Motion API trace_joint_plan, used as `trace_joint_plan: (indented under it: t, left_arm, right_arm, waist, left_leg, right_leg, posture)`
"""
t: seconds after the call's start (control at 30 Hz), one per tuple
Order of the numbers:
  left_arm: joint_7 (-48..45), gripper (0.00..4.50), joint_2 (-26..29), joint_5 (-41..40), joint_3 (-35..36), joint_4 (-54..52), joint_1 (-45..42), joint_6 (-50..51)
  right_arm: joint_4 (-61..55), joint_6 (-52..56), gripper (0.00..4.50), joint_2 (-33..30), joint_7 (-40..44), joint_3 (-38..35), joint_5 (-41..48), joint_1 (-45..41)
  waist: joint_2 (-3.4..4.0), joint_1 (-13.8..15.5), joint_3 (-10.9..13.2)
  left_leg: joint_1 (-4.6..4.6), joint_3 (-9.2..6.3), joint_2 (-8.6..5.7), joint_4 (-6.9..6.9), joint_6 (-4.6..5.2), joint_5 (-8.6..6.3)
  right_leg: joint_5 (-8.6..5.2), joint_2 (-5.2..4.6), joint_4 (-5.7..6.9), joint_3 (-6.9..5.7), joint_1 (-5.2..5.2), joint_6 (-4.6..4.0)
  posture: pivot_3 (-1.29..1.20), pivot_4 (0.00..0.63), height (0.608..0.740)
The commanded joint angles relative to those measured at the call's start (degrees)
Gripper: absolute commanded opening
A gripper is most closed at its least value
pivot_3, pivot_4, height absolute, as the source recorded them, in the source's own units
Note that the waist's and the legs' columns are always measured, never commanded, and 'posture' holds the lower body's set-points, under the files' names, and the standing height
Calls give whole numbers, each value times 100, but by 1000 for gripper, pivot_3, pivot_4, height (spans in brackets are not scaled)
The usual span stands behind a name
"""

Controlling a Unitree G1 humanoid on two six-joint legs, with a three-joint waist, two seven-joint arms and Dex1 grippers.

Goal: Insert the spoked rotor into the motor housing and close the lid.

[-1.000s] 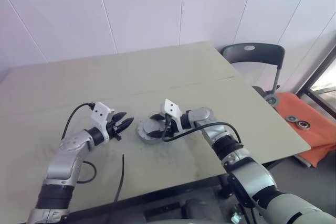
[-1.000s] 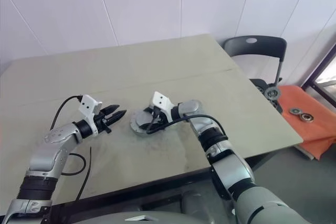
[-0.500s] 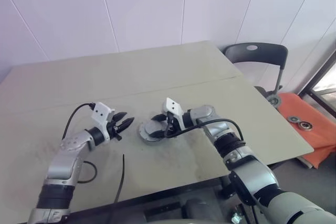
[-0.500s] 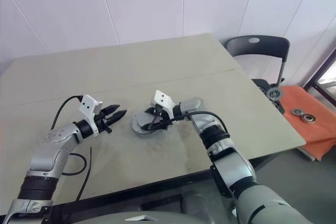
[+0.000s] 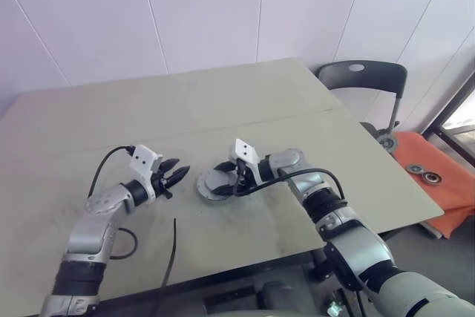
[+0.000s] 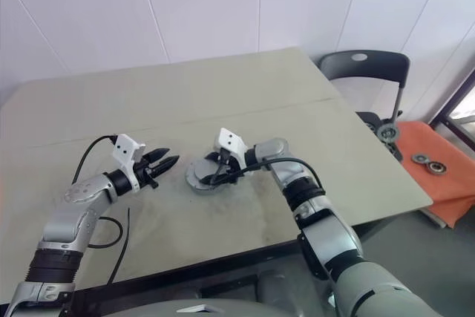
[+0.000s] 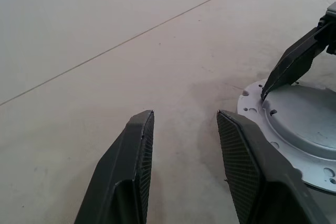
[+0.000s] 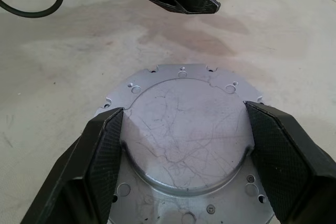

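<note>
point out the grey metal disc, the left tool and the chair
grey metal disc (image 8: 184, 129): right wrist view, on its raised round centre.
left tool (image 7: 184, 124): left wrist view, midway between its fingertips.
chair (image 5: 362, 77): left eye view, on its dark backrest.

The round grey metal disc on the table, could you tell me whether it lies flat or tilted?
Flat. The round grey metal disc rests level on the beige table, its flange down all around.

No readable text, labels, brands or numbers anywhere.

One lid (image 8: 186, 140), one chair (image 5: 364, 83), two pincers.
</note>
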Motion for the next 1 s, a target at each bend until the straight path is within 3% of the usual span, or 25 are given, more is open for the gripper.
trace_joint_plan:
  t: [0.03, 0.6, 1.0]
  left_arm:
    - [17, 1992, -2, 13, 72, -91, -119, -68]
    - [21, 1992, -19, 29, 74, -110, -107, -66]
    - [24, 1992, -9, 35, 88, -130, -86, -59]
  right_arm:
    - [221, 65, 3191, -71, 345, 147, -13, 101]
    - [779, -835, 3191, -170, 364, 203, -228, 28]
    - [826, -211, 3191, -30, 689, -192, 197, -282]
  waist:
    - [0, 3, 0]
    - [-2, 123, -1]
    - [0, 121, 0]
  left_leg:
    - [0, 0, 0, 0, 0, 0]
    - [7, 0, -4, 6, 1, 0]
    - [4, -1, -4, 12, 0, 0]
  right_leg:
    - [0, 0, 0, 0, 0, 0]
    - [-1, -4, 3, -1, 10, 1]
    - [0, -4, 5, -1, 8, 0]
  posture:
    - [0, 0, 740]
    - [0, 0, 740]
    - [0, 0, 740]
